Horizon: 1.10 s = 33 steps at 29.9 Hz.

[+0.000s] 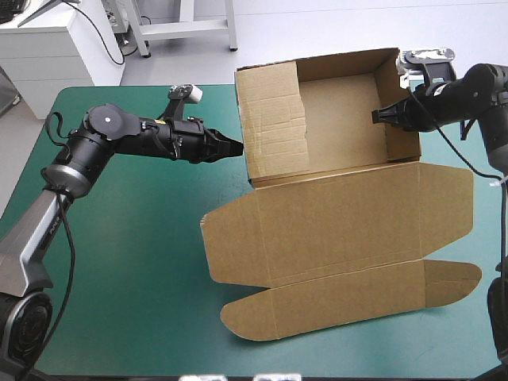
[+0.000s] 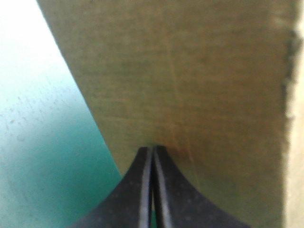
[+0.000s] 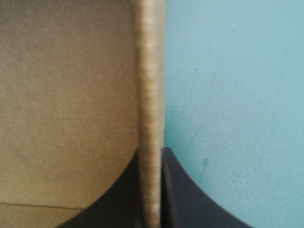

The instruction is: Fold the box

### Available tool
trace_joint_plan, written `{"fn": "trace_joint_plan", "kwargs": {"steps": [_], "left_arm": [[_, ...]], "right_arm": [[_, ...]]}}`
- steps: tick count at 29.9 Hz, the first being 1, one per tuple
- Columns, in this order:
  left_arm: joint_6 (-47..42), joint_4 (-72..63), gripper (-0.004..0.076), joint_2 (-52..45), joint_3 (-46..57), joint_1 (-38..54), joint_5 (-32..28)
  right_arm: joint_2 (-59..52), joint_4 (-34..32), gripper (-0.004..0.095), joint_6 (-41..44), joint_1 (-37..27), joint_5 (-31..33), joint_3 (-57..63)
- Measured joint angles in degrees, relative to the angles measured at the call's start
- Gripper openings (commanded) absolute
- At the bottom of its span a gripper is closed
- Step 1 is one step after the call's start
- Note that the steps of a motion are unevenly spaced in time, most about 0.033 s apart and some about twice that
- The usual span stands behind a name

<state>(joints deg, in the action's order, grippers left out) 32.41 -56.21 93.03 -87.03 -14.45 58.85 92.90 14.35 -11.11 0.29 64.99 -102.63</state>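
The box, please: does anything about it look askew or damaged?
On the box, the left wall panel looks odd: it shows slanted, with crease lines across it, while the right wall, pinched by the right gripper, stands upright. The left gripper, shut, touches its outer edge.

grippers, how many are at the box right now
2. The left gripper, fingers shut, has its tip against the outside of the box's left wall. The right gripper is shut on the rim of the right wall.

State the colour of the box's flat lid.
Plain brown, unprinted; the lid shows best in the high view.
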Motion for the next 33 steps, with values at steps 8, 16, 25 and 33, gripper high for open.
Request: {"fn": "trace_joint_plan", "kwargs": {"steps": [8, 16, 25, 33], "left_arm": [[0.22, -0.82, -0.0008, -1.06, 0.00, -0.02, -0.13], [0.28, -0.88, -0.0008, -1.06, 0.00, 0.04, 0.95], [1.14, -8.77, -0.0008, -0.41, 0.00, 0.04, 1.19], [1.25, -9.27, -0.0008, 0.92, 0.00, 0.04, -0.42]], "right_arm": [[0.00, -1.16, -0.0017, 0.05, 0.00, 0.38, 0.00], [0.00, -3.34, -0.0017, 0.00, 0.00, 1.46, 0.00], [0.00, -3.90, -0.0017, 0.00, 0.00, 1.13, 0.00], [0.02, -4.37, -0.0017, 0.00, 0.00, 0.55, 0.00]]}}
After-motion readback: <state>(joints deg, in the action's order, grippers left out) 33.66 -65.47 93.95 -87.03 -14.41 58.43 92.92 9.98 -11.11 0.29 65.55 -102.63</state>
